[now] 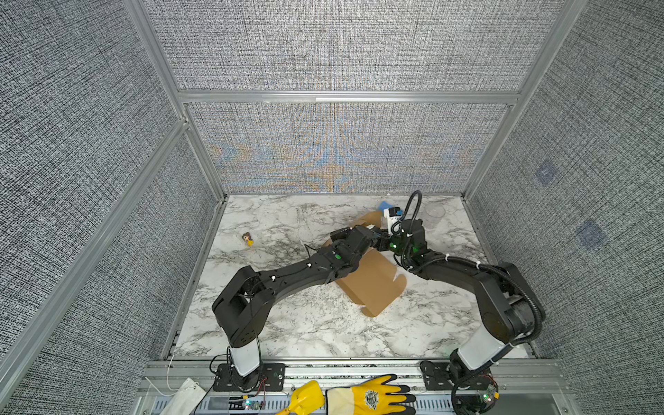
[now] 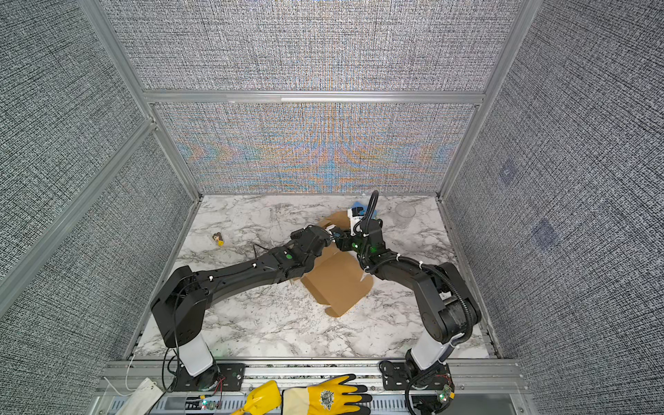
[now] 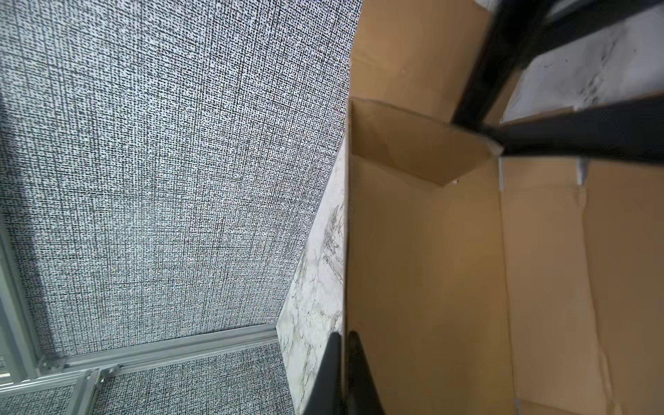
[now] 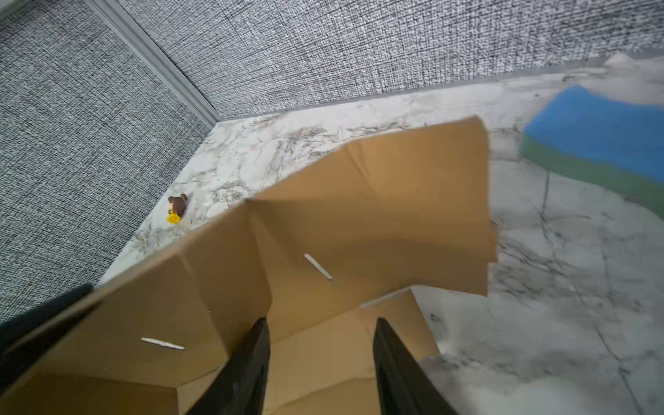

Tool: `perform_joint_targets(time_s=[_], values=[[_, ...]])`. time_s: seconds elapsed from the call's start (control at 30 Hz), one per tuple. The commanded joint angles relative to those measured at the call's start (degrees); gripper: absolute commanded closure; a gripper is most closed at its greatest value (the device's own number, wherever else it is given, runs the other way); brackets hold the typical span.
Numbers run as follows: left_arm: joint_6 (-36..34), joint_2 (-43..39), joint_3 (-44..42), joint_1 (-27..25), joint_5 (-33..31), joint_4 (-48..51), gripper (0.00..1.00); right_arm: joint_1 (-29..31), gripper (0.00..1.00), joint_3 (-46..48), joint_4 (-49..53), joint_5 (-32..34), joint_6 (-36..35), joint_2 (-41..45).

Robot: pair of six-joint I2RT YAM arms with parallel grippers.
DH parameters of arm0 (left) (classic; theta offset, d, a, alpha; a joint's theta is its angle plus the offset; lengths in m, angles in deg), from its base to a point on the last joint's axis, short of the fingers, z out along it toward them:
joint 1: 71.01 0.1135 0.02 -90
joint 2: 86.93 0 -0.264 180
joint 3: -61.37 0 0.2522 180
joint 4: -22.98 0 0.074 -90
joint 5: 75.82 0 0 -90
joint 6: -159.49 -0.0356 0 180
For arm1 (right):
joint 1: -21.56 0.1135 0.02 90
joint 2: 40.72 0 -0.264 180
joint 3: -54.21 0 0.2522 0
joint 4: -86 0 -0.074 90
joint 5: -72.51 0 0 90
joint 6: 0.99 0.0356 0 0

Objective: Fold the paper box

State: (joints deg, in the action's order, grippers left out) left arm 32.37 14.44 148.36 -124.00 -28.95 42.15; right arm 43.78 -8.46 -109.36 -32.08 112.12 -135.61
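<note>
paper box [image 3: 431,269] wall clenched in left hand [image 3: 345,336]; right hand [image 4: 322,321] released, jaws apart over it.

Toy figure [image 1: 248,239], blue sponge [image 1: 386,205] — both lie on marble table [image 1: 287,323].

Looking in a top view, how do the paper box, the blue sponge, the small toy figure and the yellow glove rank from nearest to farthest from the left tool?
1. paper box: the left tool is shut on its raised wall.
2. blue sponge: just beyond, at the back.
3. toy figure: far off to the left.
4. yellow glove: farthest, at the very front.
</note>
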Motion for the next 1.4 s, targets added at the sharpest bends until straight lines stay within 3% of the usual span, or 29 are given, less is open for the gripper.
perform_joint_targets(time_s=[0.0,0.3,0.5,0.97,1.2,1.37], values=[[-0.9,-0.8,-1.0,0.0,-0.3,-2.5,0.99,-2.0,0.51,3.0,-4.8,0.0,-1.6,2.4],[-3.3,-2.8,-3.7,0.0,-0.4,-5.4,0.99,-12.6,0.5,8.3,-26.3,-19.8,-1.8,-3.1],[-3.4,-3.3,-3.9,0.0,0.2,-5.2,0.98,-14.3,0.49,5.6,-31.4,-25.9,-2.9,-9.3],[-4.1,-3.2,-4.8,0.0,1.0,-5.4,0.99,-13.4,0.49,-5.1,-25.8,-28.8,-7.4,-19.2],[-4.3,-2.9,-4.7,-0.1,1.1,-5.3,0.99,-11.6,0.49,-9.5,-18.9,-28.8,-9.7,-20.0],[-3.8,-2.4,-4.3,0.0,1.3,-5.0,0.98,-10.7,0.55,-10.6,-15.4,-28.0,-10.8,-19.9]])
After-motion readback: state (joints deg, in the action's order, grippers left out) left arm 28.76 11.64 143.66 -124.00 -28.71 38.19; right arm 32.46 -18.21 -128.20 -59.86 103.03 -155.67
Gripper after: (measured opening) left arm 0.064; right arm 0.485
